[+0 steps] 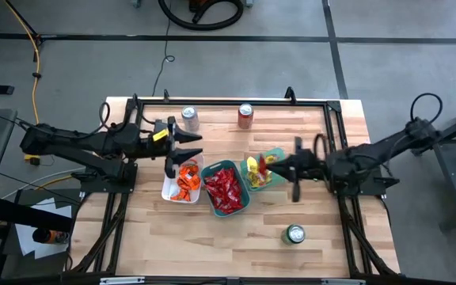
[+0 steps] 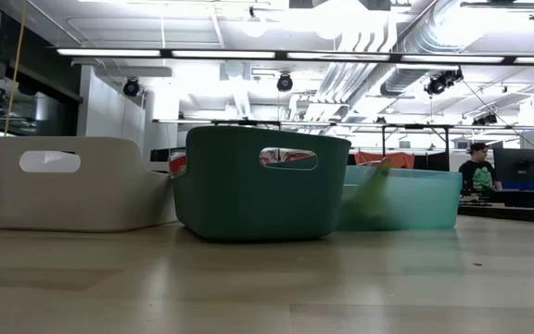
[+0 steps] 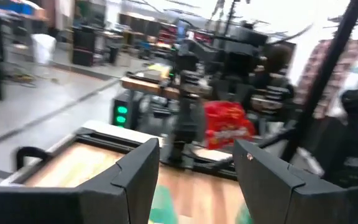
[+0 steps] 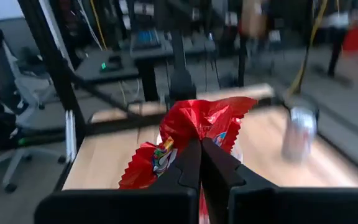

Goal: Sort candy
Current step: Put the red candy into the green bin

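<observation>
My right gripper point(image 1: 275, 166) is shut on a red candy packet point(image 4: 197, 118) above the pale green tray point(image 1: 278, 152), which holds yellow packets point(image 1: 253, 166). The same red packet point(image 3: 229, 124) shows far off in the left wrist view. My left gripper point(image 1: 192, 146) is open and holds nothing point(image 3: 194, 155). It hovers at the far end of the white tray point(image 1: 167, 190), where orange packets point(image 1: 187, 178) lie. Between the two, the dark teal tray point(image 1: 244, 207) is filled with red packets point(image 1: 224, 190). The low view shows all three trays but neither gripper. My right gripper pinches the red packet between its two fingertips point(image 4: 188, 163) by its middle. The fingers come roughly level from the table's right side. The packet stands out beyond the fingertips, lifted clear above the pale green tray.
A silver can point(image 1: 189, 117) and a red can point(image 1: 245, 115) stand near the table's far edge, and a green can point(image 1: 294, 234) stands near the near edge on the right. Bare wood lies in front of the trays point(image 1: 212, 245). A person point(image 2: 476, 167) is in the room behind.
</observation>
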`<control>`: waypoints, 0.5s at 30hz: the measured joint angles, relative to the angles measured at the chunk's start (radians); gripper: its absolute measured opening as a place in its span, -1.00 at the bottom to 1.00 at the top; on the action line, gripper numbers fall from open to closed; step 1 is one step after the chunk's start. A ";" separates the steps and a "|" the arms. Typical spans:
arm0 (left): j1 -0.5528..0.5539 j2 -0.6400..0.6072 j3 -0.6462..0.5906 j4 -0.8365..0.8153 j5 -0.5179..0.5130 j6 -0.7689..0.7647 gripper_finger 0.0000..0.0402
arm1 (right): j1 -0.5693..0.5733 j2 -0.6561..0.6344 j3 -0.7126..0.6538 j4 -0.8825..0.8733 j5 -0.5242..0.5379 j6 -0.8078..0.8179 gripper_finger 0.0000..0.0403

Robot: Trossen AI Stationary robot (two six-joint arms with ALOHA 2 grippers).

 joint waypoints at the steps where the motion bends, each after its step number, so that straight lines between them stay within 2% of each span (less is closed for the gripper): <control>1: -0.005 0.003 0.000 0.002 0.014 -0.012 -0.05 | -0.031 0.027 0.000 0.059 -0.030 -0.046 -1.00; 4: -0.025 0.017 -0.001 -0.003 0.020 -0.019 -0.05 | -0.107 0.123 0.000 0.208 -0.112 -0.116 -1.00; 9: -0.043 0.035 -0.001 -0.002 0.020 -0.020 -0.05 | -0.173 0.238 0.000 0.335 -0.244 -0.109 -1.00; 15: -0.047 0.035 -0.001 0.004 0.017 -0.019 -0.05 | -0.177 0.265 0.000 0.369 -0.274 -0.090 -1.00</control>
